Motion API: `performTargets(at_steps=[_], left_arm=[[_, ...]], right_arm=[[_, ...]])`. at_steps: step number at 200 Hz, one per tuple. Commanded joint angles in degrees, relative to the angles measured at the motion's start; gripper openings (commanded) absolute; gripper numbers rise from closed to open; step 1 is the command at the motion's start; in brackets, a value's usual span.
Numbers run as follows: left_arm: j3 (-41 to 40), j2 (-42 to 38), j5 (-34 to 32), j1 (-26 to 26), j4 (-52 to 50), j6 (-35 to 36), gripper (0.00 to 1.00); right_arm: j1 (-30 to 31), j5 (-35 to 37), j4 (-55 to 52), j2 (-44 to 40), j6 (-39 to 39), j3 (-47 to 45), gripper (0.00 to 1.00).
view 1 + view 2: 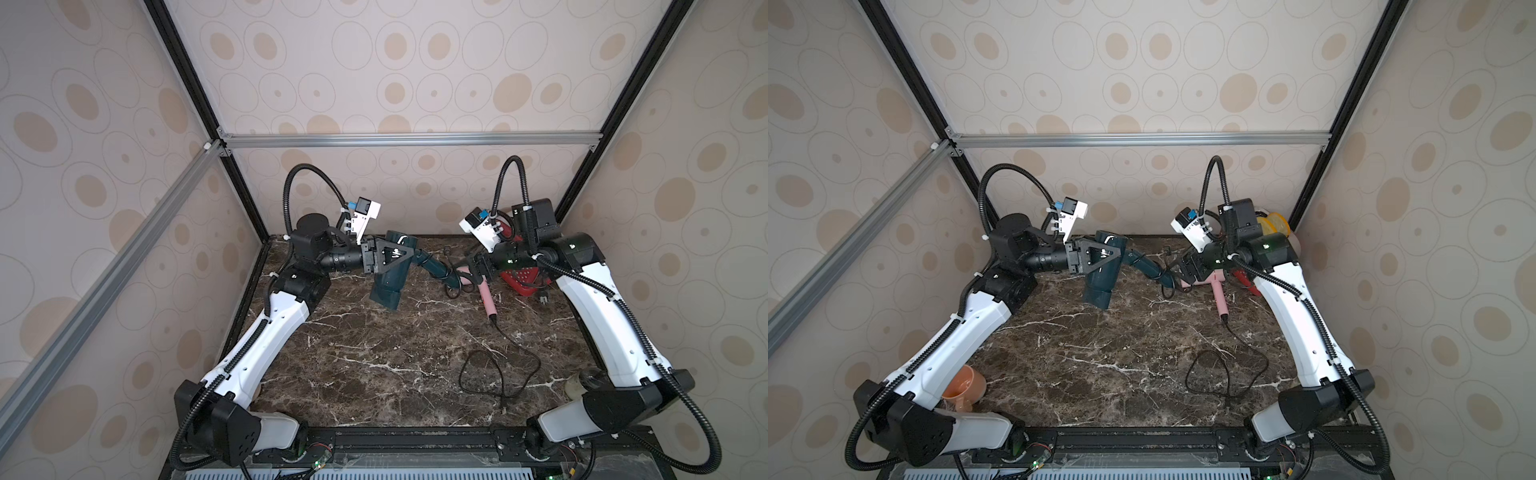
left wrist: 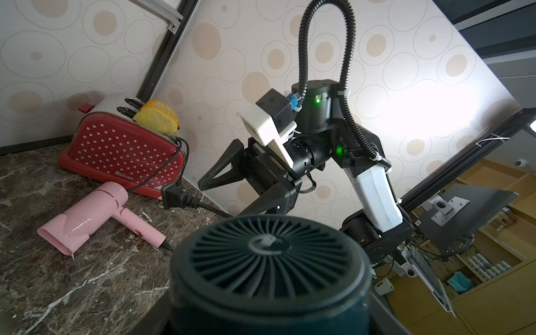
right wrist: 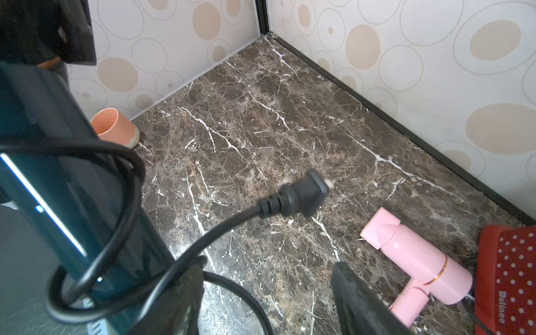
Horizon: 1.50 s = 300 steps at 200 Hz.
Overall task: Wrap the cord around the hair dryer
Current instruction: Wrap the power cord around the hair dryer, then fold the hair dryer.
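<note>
Smooth, glossy dark-teal plastic on the hair dryer [image 1: 384, 291], with a finely ribbed matt grille [image 2: 269, 246] at its rear. Matt black rubbery sheath on the cord [image 3: 220, 227] and plug [image 3: 301, 193]. Glossy pink plastic on the second dryer [image 2: 95, 208]. Shiny red sides and polished metal top on the toaster [image 2: 121, 150]. Polished brown marble-look tabletop [image 1: 374, 353]; brushed aluminium frame bar [image 1: 395, 139]; matt patterned wallpaper [image 1: 374, 62]

Blurry hair dryer [image 2: 269, 275]; right gripper [image 2: 218, 200] seemingly spread

Teal hair dryer [image 1: 386, 286], black cord [image 3: 127, 185] looped around its handle, plug [image 3: 304, 194] free
</note>
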Motion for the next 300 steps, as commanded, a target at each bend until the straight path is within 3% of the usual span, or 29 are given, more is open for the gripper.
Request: performTargets(at_steps=[1, 32, 97, 203, 213, 252, 257, 264, 300], left_arm=[[1.38, 0.17, -0.9, -0.2, 10.13, -5.13, 0.0], [2.54, 1.82, -3.06, -0.18, 16.36, -12.1, 0.0], [2.66, 4.48, -4.27, -0.2, 22.38, -18.05, 0.0], [3.69, 6.75, -4.84, -0.16, 25.19, -20.6, 0.0], [3.5, 6.64, -4.84, -0.19, 25.22, -20.62, 0.0], [3.63, 6.38, -4.75, -0.2, 24.69, -20.16, 0.0], [3.64, 6.37, -4.71, -0.17, 24.58, -20.1, 0.0], [3.66, 6.31, -4.67, -0.2, 24.5, -20.08, 0.0], [3.94, 6.12, -4.6, -0.22, 23.92, -19.61, 0.0]], right_arm=[[0.09, 1.0, -4.42, 1.09, -1.76, 0.65, 0.73], [-0.18, 2.24, -4.53, 0.54, -1.19, -0.84, 0.73], [-2.82, 10.65, -1.31, -2.88, 2.47, -3.52, 0.74], [-7.16, 12.61, -2.18, -6.97, 5.7, -3.35, 0.74], [-7.56, 12.72, -1.58, -7.35, 6.43, -3.31, 0.81], [-8.0, 13.27, -1.06, -7.84, 7.63, -1.62, 0.83], [-8.01, 13.19, -1.16, -7.75, 7.62, -1.36, 0.93], [-7.99, 12.86, -1.41, -7.67, 7.58, -1.01, 0.95], [-8.07, 6.82, 0.11, -8.53, 7.04, -0.89, 0.95]])
